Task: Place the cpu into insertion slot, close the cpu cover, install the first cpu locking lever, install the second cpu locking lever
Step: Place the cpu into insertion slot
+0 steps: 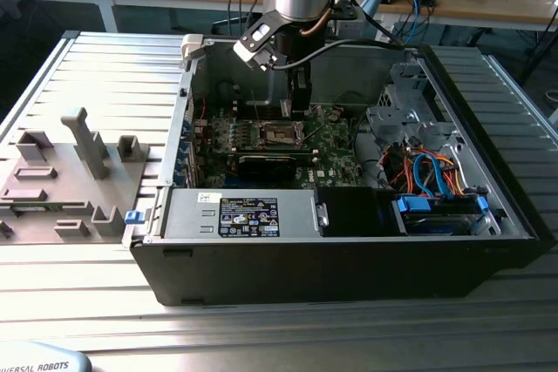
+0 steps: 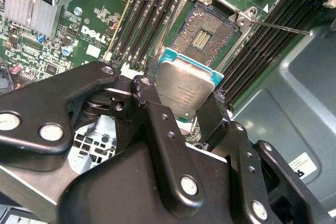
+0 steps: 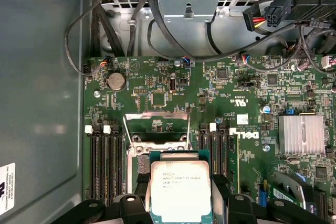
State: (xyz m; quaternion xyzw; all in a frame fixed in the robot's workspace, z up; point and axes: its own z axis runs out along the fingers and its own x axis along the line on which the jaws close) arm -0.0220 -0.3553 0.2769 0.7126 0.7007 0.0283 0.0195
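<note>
My gripper (image 2: 184, 97) is shut on the cpu (image 2: 185, 86), a small square chip with a silvery top and teal edge, its black fingers (image 2: 148, 92) pressing two opposite sides. The chip hangs tilted a little above the insertion slot (image 2: 206, 33), whose dark pin field lies bare. In the first wrist view the cpu (image 3: 180, 190) covers most of the slot, and the cpu cover (image 3: 156, 114) stands raised behind it. A thin locking lever (image 2: 278, 27) sticks out beside the socket. In the exterior view the gripper (image 1: 297, 98) hovers just above the slot (image 1: 281, 134) inside the open computer case.
Long black memory slots (image 3: 104, 161) flank the socket on both sides. A finned heatsink (image 3: 301, 135) and cables (image 3: 157, 30) lie nearby on the green board. The case walls (image 1: 183, 128) and drive cage (image 1: 405, 102) enclose the work area. A grey fixture tray (image 1: 61, 172) sits at the exterior view's left.
</note>
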